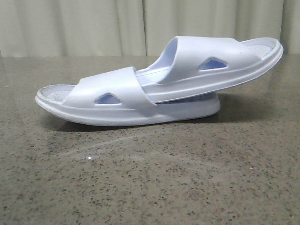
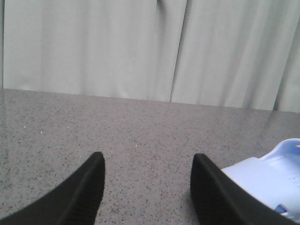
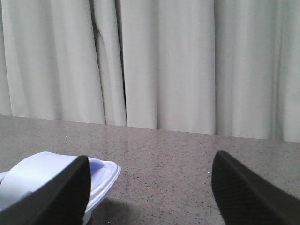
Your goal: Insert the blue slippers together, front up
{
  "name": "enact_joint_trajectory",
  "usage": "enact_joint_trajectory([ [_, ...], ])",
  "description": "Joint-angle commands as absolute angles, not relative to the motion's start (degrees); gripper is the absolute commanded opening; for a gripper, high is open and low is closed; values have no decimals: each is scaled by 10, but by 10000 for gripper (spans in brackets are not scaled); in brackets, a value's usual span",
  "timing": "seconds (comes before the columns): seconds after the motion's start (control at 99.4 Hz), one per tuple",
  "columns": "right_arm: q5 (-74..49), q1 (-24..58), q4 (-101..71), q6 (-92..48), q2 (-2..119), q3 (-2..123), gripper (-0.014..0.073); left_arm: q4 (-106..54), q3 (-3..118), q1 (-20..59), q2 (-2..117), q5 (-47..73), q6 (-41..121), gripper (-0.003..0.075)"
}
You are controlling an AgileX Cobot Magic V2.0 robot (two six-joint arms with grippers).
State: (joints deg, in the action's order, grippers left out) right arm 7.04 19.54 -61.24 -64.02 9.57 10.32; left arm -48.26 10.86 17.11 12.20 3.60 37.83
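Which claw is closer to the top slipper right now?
Right. The right claw sits open by the raised end of the top slipper. The left claw is open at the far end of the pair, beside the bottom slipper.
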Motion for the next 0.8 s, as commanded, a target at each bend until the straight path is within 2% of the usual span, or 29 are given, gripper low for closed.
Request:
enact_joint_trajectory([
  [0.0, 91, 196, -602, -651, 99, 115, 447, -481, 119, 175, 125, 8, 379, 362],
  [0.08, 101, 196, -602, -651, 99, 115, 377, -481, 117, 175, 125, 7, 379, 351],
  [0.151, 109, 196, -602, -651, 99, 115, 274, -481, 117, 175, 125, 0, 379, 318],
  [0.272, 117, 196, -602, -651, 99, 115, 64, -481, 117, 175, 125, 0, 379, 221],
  [0.392, 120, 196, -602, -651, 99, 115, -97, -481, 117, 175, 125, 0, 379, 92],
  [0.473, 120, 196, -602, -651, 99, 115, -107, -482, 117, 175, 125, 0, 379, 15],
  [0.795, 119, 196, -607, -651, 99, 115, -107, -485, 117, 175, 125, 0, 379, 16],
])
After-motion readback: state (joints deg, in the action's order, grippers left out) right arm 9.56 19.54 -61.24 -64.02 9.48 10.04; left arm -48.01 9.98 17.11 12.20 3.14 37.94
